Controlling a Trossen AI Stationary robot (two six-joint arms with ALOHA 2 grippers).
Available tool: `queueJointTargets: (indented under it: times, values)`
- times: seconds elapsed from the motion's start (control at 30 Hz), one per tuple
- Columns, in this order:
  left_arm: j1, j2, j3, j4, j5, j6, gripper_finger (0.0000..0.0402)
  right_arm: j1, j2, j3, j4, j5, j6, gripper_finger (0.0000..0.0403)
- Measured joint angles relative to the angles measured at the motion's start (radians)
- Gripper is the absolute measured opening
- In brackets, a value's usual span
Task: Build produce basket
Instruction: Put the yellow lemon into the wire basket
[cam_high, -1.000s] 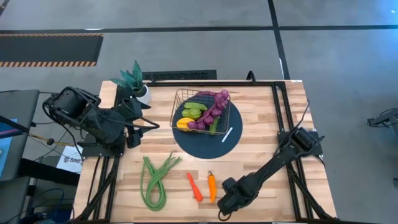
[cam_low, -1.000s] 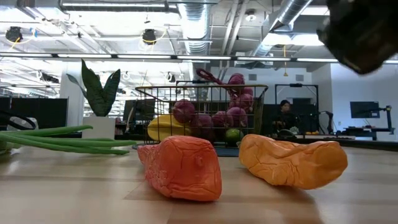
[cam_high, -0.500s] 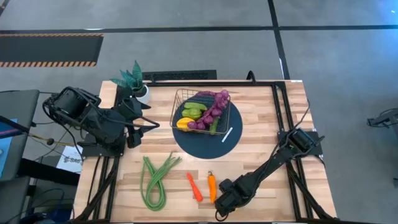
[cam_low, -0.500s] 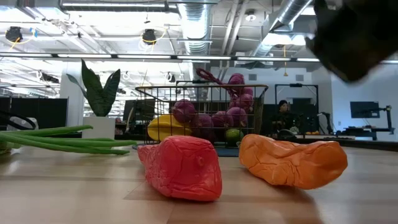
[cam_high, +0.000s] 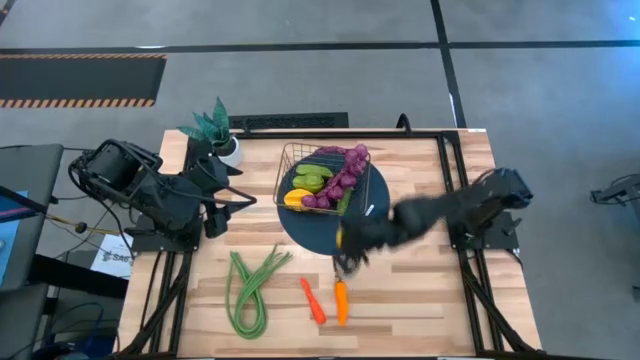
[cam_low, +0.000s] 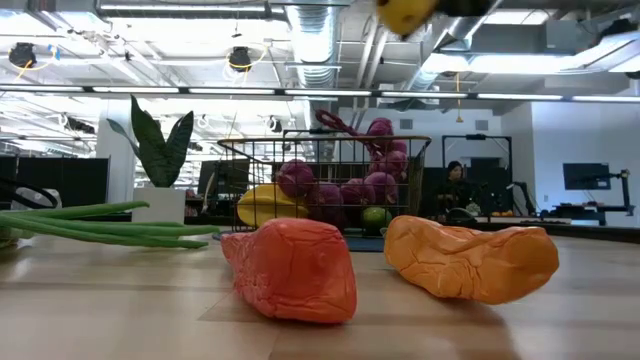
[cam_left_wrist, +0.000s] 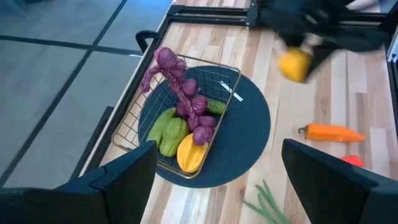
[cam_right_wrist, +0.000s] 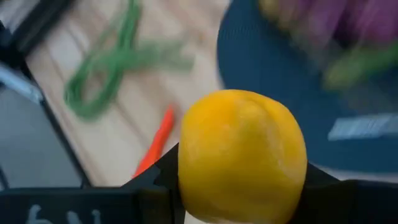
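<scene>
The right gripper (cam_right_wrist: 239, 186) is closed partway on a yellow lemon (cam_right_wrist: 241, 155), its two fingers bearing on opposite sides of the fruit, and it holds it in the air just beside the basket (cam_high: 290, 160), over the near edge of the dark blue mat (cam_high: 365, 235). The lemon looks light, rigid and smooth-skinned, so it is likely to slip unless gripped across its widest part, as it is now. The left gripper (cam_left_wrist: 217, 180) waits wide open and empty, well apart from the basket, beside the potted plant (cam_high: 215, 130).
</scene>
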Motion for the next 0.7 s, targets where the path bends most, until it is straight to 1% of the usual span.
queueJointTargets:
  times: [0.07, 0.17, 0.27, 0.33, 0.43, 0.5, 0.7]
  values:
    - [0.0, 0.0, 0.0, 0.0, 0.0, -0.004, 0.0329, -0.091, -0.03, 0.008, 0.016, 0.002, -0.126, 0.0161]
    - [0.0, 0.0, 0.0, 0.0, 0.0, -0.006, 0.0329, -0.219, -0.045, 0.009, 0.051, -0.01, -0.27, 0.0161]
    - [0.0, 0.0, 0.0, 0.0, 0.0, -0.024, 0.0329, -0.331, -0.037, 0.007, 0.064, -0.079, -0.375, 0.0161]
    - [0.0, 0.0, 0.0, 0.0, 0.0, -0.036, 0.0329, -0.386, -0.011, 0.01, 0.073, -0.108, -0.42, 0.0161]
    - [0.0, 0.0, 0.0, 0.0, 0.0, -0.049, 0.0329, -0.438, 0.04, 0.006, 0.054, -0.145, -0.463, 0.0161]
    - [0.0, 0.0, 0.0, 0.0, -0.007, -0.05, 0.0329, -0.455, 0.077, 0.008, 0.074, -0.167, -0.468, 0.0161]
    - [0.001, 0.0, 0.0, 0.0, -0.015, -0.05, 0.0329, -0.467, 0.21, 0.007, 0.062, -0.18, -0.478, 0.0161]
